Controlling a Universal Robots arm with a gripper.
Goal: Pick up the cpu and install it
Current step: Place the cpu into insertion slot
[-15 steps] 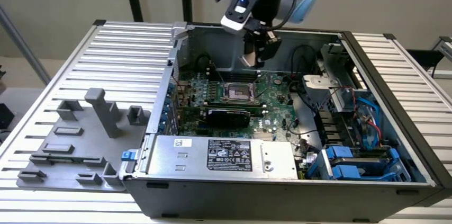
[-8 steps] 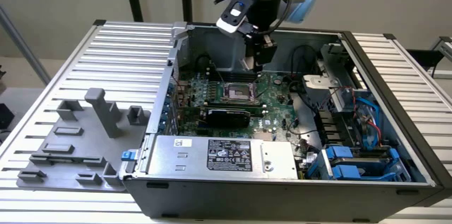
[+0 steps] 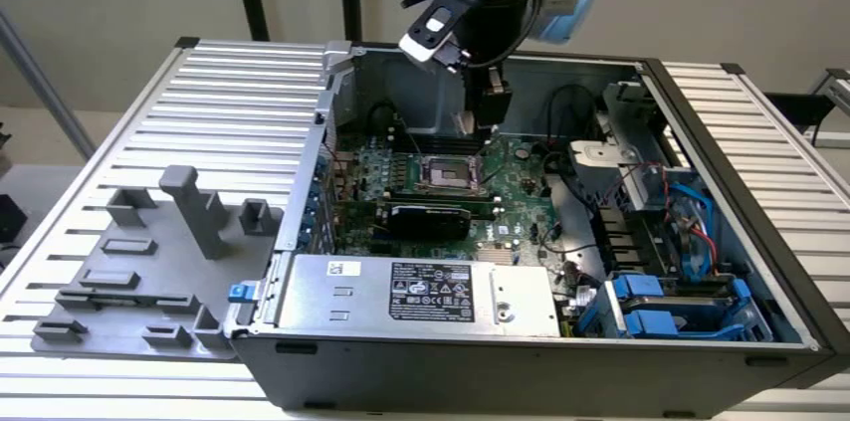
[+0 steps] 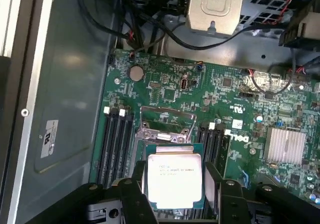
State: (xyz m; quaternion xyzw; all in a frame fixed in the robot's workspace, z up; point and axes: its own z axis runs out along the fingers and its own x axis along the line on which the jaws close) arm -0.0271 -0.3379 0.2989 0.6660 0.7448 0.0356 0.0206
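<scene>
The gripper (image 3: 483, 110) hangs inside the open computer case (image 3: 531, 366), pointing down at the motherboard (image 4: 225, 86). Its jaws are partly closed, and the two black fingers (image 4: 136, 183) press on opposite edges of the cpu (image 4: 175, 178), which they hold flat with its silver lid facing the wrist camera and its printed lettering readable. In the exterior view the fingertips stand clear above the board, so the chip is in the air and not seated. It sits right over the socket (image 3: 445, 177), whose metal frame (image 4: 167, 126) lies open. Whether the chip is squared up with the socket cannot be told. Black memory slots flank the socket, one bank (image 4: 116, 144) toward the case wall and another (image 4: 214, 140) on the opposite side. Farther out on the board are a round coin battery (image 4: 136, 73) and a finned silver heat sink (image 4: 286, 145). A bare metal bracket (image 4: 215, 6) and loose black cables lie beyond the board's far edge. In the exterior view a grey power supply (image 3: 425, 294) with a black label fills the case's near edge, and blue drive caddies (image 3: 664, 310) sit in the near corner on the exterior view's right. The case rests on a slatted metal table (image 3: 239, 73). A grey fixture tray (image 3: 139, 277) with upright blocks sits near the table's edge on the exterior view's left.
</scene>
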